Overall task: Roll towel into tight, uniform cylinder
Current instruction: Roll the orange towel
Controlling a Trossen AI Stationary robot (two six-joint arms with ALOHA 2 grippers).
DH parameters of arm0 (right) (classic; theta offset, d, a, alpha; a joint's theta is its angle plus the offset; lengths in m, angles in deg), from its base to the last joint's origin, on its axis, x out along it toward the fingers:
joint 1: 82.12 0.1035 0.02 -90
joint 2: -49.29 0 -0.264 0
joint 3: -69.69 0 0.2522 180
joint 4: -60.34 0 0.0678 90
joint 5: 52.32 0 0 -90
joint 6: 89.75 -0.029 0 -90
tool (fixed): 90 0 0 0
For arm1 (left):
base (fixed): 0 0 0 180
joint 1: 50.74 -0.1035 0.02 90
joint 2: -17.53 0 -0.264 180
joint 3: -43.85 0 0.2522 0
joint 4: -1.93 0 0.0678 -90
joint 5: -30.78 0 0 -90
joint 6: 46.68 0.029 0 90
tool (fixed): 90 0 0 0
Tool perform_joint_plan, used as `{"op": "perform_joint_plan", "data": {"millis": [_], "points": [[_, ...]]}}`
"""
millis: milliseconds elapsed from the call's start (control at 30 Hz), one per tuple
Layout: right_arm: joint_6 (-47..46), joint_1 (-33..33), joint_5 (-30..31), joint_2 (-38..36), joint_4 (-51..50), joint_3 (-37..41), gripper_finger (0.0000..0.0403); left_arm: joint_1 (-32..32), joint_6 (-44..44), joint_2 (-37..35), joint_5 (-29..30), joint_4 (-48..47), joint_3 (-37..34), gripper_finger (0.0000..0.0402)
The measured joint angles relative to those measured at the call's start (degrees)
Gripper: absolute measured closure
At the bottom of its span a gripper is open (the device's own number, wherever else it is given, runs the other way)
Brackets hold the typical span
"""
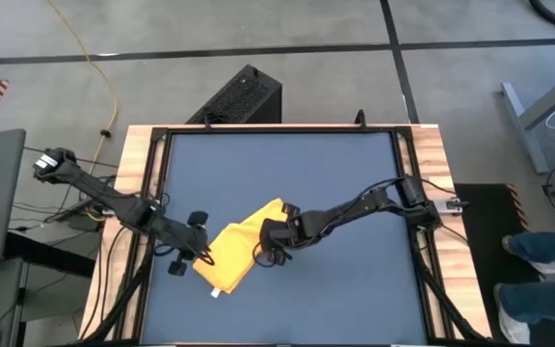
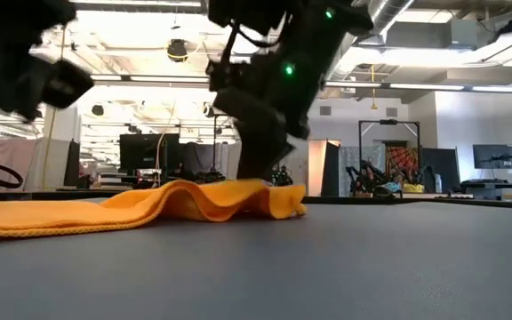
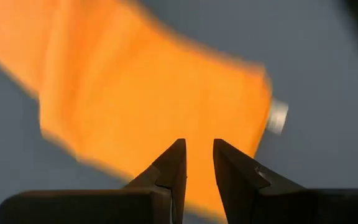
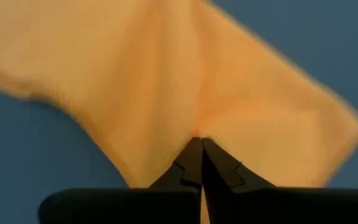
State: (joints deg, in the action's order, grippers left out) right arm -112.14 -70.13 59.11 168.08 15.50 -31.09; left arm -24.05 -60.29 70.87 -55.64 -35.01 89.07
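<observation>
Pinching towel (image 4: pixel 185 93), right claw (image 4: pixel 199 144), left claw (image 3: pixel 197 149) parted

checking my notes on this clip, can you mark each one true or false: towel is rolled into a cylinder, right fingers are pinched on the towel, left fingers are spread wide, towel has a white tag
1. The towel is rolled into a cylinder. False: it lies loosely rumpled on the mat.
2. The right gripper has its fingers pinched on the towel. True.
3. The left gripper has its fingers spread wide. False: only a narrow gap, over the towel's edge.
4. The towel has a white tag. True.
</observation>
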Motion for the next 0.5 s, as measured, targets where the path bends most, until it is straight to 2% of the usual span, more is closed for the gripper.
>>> {"op": "perform_joint_plan", "data": {"millis": [100, 200, 400, 500], "points": [[1.17, -1.35, 0.35, 0.01, -0.01, -0.61, 0.0377, 1.67, 0.53, 1.37, 0.00, 9.17, -0.62, 0.0333], [1.75, -2.68, 0.36, 0.08, -1.22, -0.61, 0.0377, 3.32, 2.35, 5.69, -0.23, 18.56, -2.25, 0.0333], [1.92, -4.61, 0.30, 0.23, -3.97, -0.61, 0.0376, 4.60, 1.78, 19.52, 3.45, 28.63, -2.64, 0.0333], [2.24, -4.60, -0.06, 0.21, -4.97, -0.64, 0.0376, 4.08, 1.15, 26.62, 3.36, 32.96, -2.64, 0.0333]]}}
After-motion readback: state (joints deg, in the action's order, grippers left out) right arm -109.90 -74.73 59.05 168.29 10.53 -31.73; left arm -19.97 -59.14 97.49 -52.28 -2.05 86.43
